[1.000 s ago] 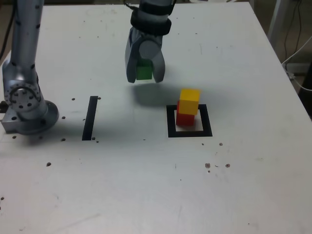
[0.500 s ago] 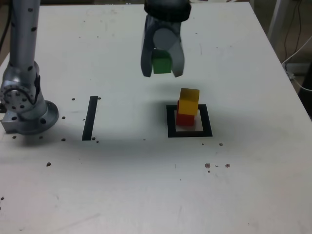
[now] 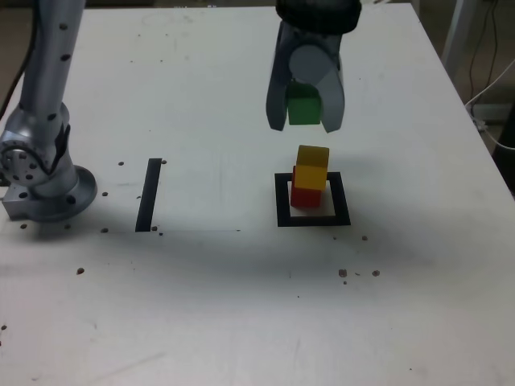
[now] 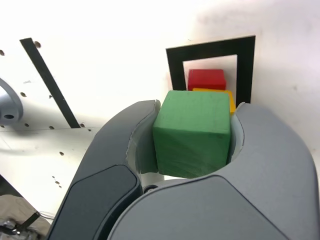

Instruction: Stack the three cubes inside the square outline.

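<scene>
In the exterior view, the near part of the white table (image 3: 241, 322) is matte and flecked with small dark specks. Further in lies the square outline (image 3: 313, 200), thick black tape framing a white centre, flat on the surface. Inside it sits the red cube (image 3: 306, 194), with the yellow cube (image 3: 312, 166) stacked on it, slightly offset toward the exterior view's right; both are plain, matte, sharp-edged blocks. On the exterior view's left, a straight black tape strip (image 3: 149, 194) lies well apart from the square, and beyond it stands the arm's rounded grey metal base (image 3: 44, 181). Above and just behind the stack hangs the gripper (image 3: 305, 112), its smooth, curved grey jaws clenched on the green cube (image 3: 303, 105), clear of the yellow block. The wrist view shows the green cube (image 4: 192, 132) pressed between both jaws, faint grain on its faces.
</scene>
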Robot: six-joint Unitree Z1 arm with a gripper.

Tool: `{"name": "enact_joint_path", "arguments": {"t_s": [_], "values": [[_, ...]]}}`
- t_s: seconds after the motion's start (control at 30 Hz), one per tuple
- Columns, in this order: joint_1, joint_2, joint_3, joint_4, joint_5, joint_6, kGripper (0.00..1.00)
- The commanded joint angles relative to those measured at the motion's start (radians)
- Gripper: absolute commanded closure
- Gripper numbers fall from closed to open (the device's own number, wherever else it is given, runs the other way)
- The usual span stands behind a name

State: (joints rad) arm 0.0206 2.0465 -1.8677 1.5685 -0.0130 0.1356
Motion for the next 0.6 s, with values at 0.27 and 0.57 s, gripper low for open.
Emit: {"name": "enact_joint_path", "arguments": {"t_s": [0.27, 0.57], "values": [[-0.033, 0.027, -0.005, 0.024, -0.021, -0.006, 0.72], [-0.073, 0.037, 0.006, 0.015, -0.031, -0.025, 0.72]]}}
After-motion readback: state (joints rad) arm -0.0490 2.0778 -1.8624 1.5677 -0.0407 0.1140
